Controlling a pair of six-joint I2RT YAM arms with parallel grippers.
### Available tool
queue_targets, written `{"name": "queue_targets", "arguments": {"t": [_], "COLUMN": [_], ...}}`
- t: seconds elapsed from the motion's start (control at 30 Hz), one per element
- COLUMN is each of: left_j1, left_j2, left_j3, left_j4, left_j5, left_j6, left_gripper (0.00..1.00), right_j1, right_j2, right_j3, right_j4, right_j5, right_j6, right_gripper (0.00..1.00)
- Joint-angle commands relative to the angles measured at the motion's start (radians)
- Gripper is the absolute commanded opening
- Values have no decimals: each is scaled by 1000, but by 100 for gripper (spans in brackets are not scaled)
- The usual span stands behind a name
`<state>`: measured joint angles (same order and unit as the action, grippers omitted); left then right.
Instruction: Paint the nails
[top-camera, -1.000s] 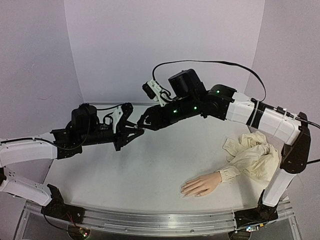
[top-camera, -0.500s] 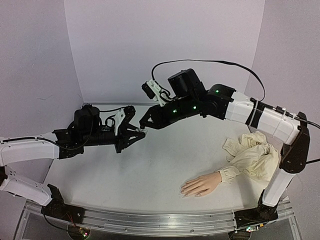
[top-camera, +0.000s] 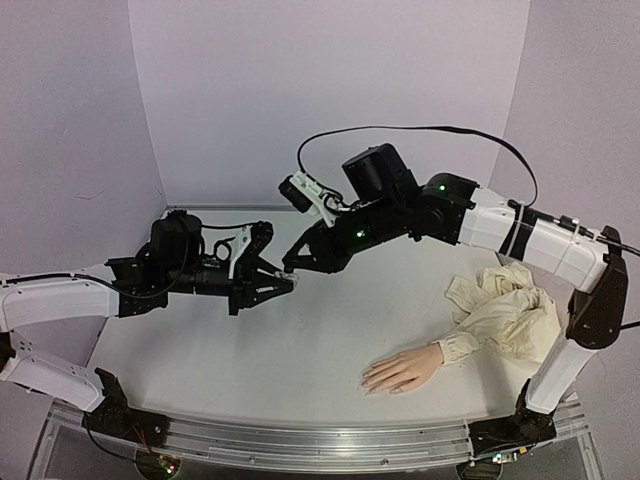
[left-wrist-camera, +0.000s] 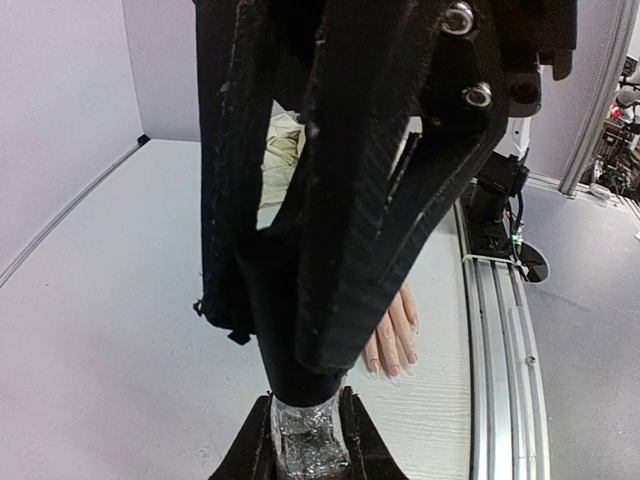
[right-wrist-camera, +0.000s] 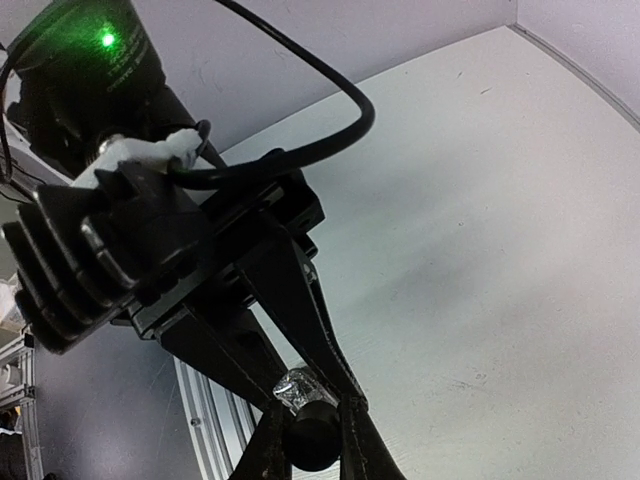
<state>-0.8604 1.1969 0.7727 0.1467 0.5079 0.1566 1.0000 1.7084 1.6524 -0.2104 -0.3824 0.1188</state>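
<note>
- Above the middle of the table (top-camera: 300, 350), clear of its surface: left gripper (top-camera: 283, 286) and right gripper (top-camera: 294, 266) tip to tip, the left reaching in from the left side, the right slanting down from the right side.
- In the left gripper's jaws, drawn narrow: a small polish bottle (left-wrist-camera: 305, 442) with a glittery silver look, pinched at its body from both sides.
- On top of the bottle: a black cap (right-wrist-camera: 312, 440), gripped between the right gripper's fingers, jaws narrow around it.
- Cap and bottle touching; no telling from these views whether screwed tight or loosened.
- On the table toward the near right, well apart from both grippers: mannequin hand (top-camera: 400, 370), skin-coloured, palm down, fingers pointing left.
- At its fingertips: the nails (left-wrist-camera: 393, 372), pale, too small to tell painted from bare.
- Behind the wrist: cream cloth sleeve (top-camera: 508, 312), bunched in a heap near the right arm's base.
- Along the near edge: metal rail (top-camera: 300, 440) carrying both arm bases.
</note>
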Motion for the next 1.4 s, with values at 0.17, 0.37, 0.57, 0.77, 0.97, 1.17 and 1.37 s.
{"name": "queue_targets", "arguments": {"t": [0.17, 0.37, 0.57, 0.77, 0.97, 1.17, 1.37], "left_j1": [1, 1, 3, 4, 4, 4, 4], "left_j2": [0, 1, 4, 8, 22, 17, 8], "left_j3": [59, 66, 66, 73, 80, 80, 79], "left_j4": [11, 2, -4, -8, -12, -15, -19], "left_j5": [64, 68, 89, 82, 82, 80, 72], "left_j6": [11, 17, 15, 16, 17, 17, 17], "left_gripper": [0, 0, 0, 0, 0, 0, 0], "right_j1": [5, 6, 6, 6, 6, 6, 6], "right_j2": [-123, -133, -150, -167, -183, -183, -181], "right_j3": [-89, -119, -141, -155, -169, -171, -170], "right_j4": [107, 124, 124, 134, 143, 170, 170], "right_j5": [-2, -45, -122, -99, -81, -86, -81], "right_j6": [-44, -49, -101, -95, -83, -65, -58], "right_gripper": [0, 0, 0, 0, 0, 0, 0]}}
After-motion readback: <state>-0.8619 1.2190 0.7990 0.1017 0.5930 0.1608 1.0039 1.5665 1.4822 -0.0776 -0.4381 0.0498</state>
